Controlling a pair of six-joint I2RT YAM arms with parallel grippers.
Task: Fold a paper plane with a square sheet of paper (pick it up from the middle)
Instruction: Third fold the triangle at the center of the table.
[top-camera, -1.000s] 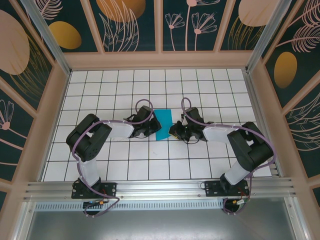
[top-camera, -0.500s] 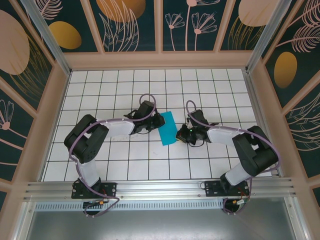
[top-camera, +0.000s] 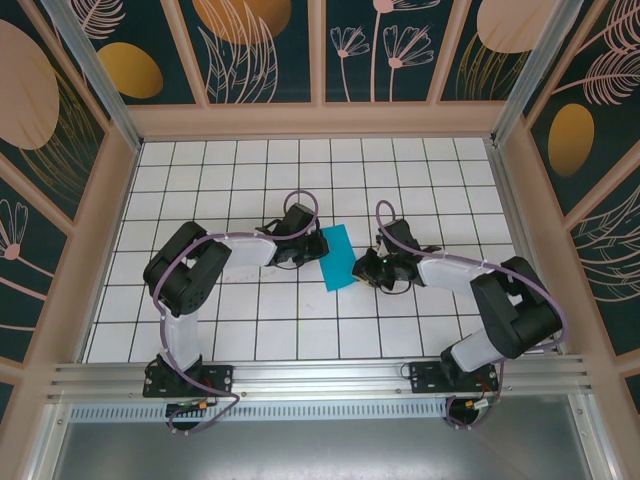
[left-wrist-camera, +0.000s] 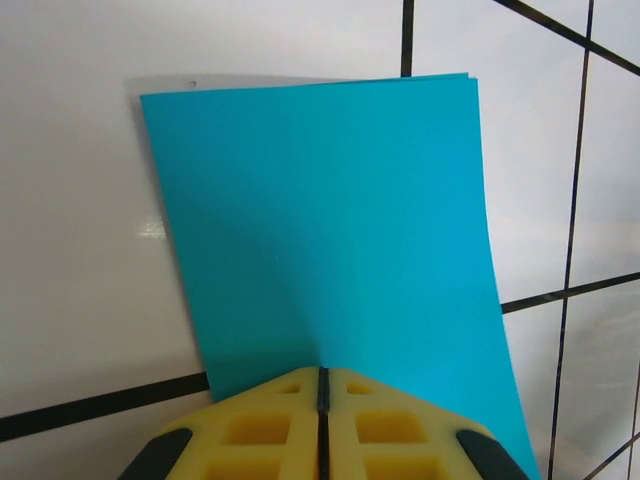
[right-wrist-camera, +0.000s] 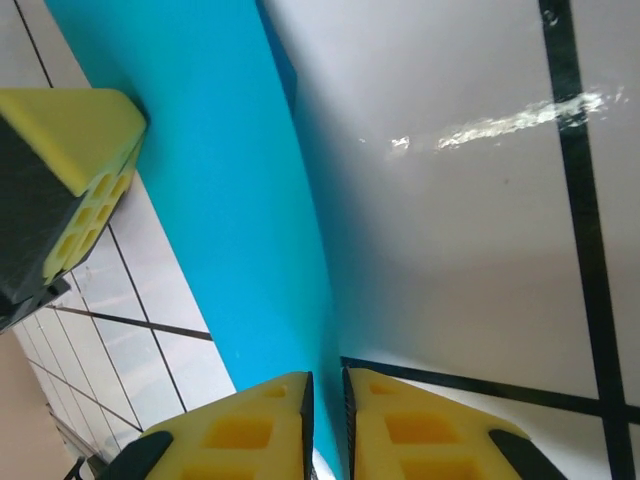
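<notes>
The square sheet of paper (top-camera: 336, 257) is teal-blue and folded into a narrow rectangle, lying tilted near the middle of the tiled table (top-camera: 300, 320). My left gripper (top-camera: 318, 250) presses on it near its left edge. In the left wrist view the yellow jaws of this gripper (left-wrist-camera: 322, 372) are pressed together on the sheet (left-wrist-camera: 330, 230), which creases slightly there. My right gripper (top-camera: 355, 268) is at the sheet's lower right edge. In the right wrist view its jaws (right-wrist-camera: 326, 385) stand slightly apart, with the paper's edge (right-wrist-camera: 220, 200) running into the narrow gap.
White tiles with black grid lines surround the paper. Wooden walls enclose the table on the far, left and right sides (top-camera: 320, 120). A metal rail (top-camera: 320, 375) with both arm bases runs along the near edge. One left finger (right-wrist-camera: 70, 150) shows in the right wrist view.
The paper has swung from upright to tilted and shifted slightly right and nearer. The left gripper has followed it. The right gripper has moved back a little towards the right.
</notes>
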